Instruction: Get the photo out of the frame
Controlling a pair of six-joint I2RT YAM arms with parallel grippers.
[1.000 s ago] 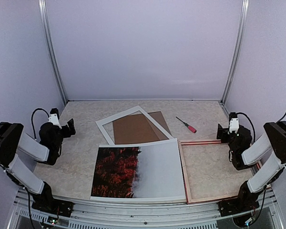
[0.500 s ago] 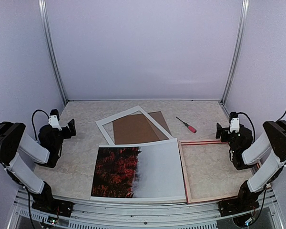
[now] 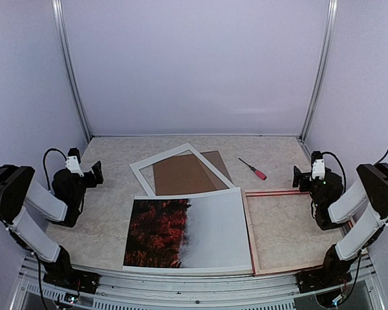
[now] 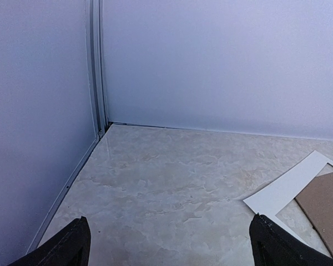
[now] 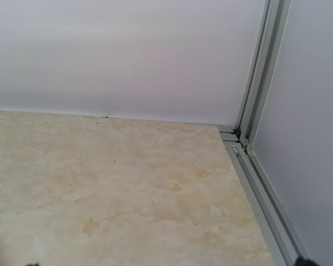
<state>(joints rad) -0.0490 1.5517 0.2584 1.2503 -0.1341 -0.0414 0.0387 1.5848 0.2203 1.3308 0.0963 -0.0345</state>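
The photo (image 3: pixel 187 232), flat beside the frame (image 3: pixel 248 232), is judged light, floppy, best pinched at an edge; left gripper (image 3: pixel 96 172) and right gripper (image 3: pixel 299 175) are spread wide, empty.

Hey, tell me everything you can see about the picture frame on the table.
The frame is a large rectangle, red along the rim with pale wood-looking rails. It lies flat on the marbled table, right of centre near the front edge, empty: tabletop shows through its opening. Its left rail runs beside the photo, close or touching, I cannot tell which. The right arm hides part of its right rail.
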